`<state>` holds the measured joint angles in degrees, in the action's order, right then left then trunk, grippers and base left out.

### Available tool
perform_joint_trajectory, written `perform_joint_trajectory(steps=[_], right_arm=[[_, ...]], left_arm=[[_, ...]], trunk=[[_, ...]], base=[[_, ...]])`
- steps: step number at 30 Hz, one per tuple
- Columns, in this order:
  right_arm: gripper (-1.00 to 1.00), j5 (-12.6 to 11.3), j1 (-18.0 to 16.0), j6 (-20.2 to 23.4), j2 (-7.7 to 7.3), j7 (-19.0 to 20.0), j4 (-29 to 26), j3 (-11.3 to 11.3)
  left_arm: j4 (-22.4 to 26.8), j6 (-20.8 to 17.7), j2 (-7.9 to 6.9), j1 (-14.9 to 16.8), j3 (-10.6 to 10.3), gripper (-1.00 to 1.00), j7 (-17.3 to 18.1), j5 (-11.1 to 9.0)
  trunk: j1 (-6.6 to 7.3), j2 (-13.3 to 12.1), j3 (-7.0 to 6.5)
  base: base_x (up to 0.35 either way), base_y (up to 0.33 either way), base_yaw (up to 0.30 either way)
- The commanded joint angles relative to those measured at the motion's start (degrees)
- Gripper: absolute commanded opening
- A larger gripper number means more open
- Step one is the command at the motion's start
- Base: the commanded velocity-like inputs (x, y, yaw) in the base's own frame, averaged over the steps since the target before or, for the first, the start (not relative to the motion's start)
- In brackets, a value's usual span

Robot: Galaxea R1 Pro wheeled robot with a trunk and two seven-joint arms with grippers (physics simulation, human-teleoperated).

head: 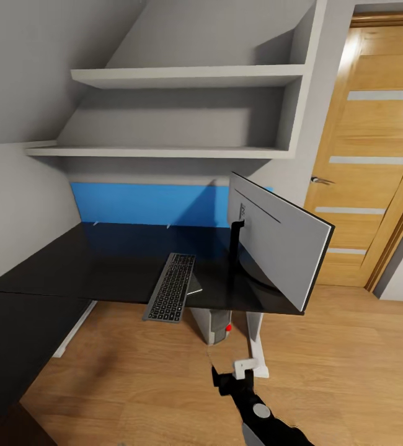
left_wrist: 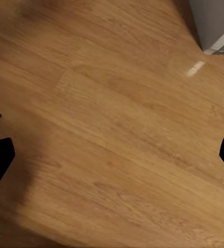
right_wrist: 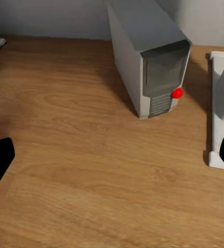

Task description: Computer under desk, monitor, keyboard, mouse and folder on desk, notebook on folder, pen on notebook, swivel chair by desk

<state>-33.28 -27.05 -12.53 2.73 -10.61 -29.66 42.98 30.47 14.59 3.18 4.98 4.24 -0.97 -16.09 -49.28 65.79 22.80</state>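
Observation:
The monitor [head: 282, 248] stands on the right end of the glossy black desk [head: 102, 266], its silver-grey back towards me. The keyboard [head: 172, 288] lies lengthwise beside it and overhangs the desk's front edge. A thin grey corner [head: 194, 286] that I cannot identify sticks out from under the keyboard. The computer [head: 217, 325] [right_wrist: 150, 62] stands on the floor under the desk, its red light showing. My right gripper [head: 229, 381] [right_wrist: 112, 157] hovers open above the floor in front of the tower. My left gripper [left_wrist: 112, 157] is open over bare floor. Mouse, folder, pen and swivel chair are out of view.
The desk's white pedestal leg and foot bar [head: 254, 347] [right_wrist: 220, 103] stand just right of the computer. White wall shelves [head: 183, 77] hang above a blue wall panel [head: 146, 204]. An oak door [head: 375, 155] is at the right. A second dark surface [head: 9, 347] reaches along the left.

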Motion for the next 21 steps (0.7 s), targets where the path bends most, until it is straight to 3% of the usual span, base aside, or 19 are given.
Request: perform_joint_trajectory(steps=[1, 10, 17, 21], right_arm=[[1.00, -0.5, -0.1, -0.9, 0.28, -0.4, 1.6, 0.6], [1.00, -0.5, -0.1, -4.7, 1.53, -0.4, 12.8, 0.6], [1.00, -0.8, -0.1, -5.9, 1.51, -0.2, 17.7, 0.6], [1.00, -1.0, 0.0, -6.4, 1.45, 0.1, 19.9, 0.5]], left_arm=[[0.3, 0.1, 0.02, 0.0, 0.1, 1.00, 0.0, -0.3], [7.7, -2.9, 0.01, 0.0, 0.1, 1.00, -0.2, -0.5], [16.3, -13.6, -0.08, 0.0, 0.5, 1.00, -0.3, -0.8], [20.5, -19.8, -0.09, 0.0, 0.8, 1.00, -0.4, -2.1]], trunk=[[0.00, 0.0, 0.06], [0.00, 0.0, 0.06], [0.00, 0.0, 0.06], [0.00, 0.0, 0.06]], base=[[0.000, 0.000, 0.000], [0.000, 0.000, 0.000], [0.000, 0.000, 0.000], [0.000, 0.000, 0.000]])
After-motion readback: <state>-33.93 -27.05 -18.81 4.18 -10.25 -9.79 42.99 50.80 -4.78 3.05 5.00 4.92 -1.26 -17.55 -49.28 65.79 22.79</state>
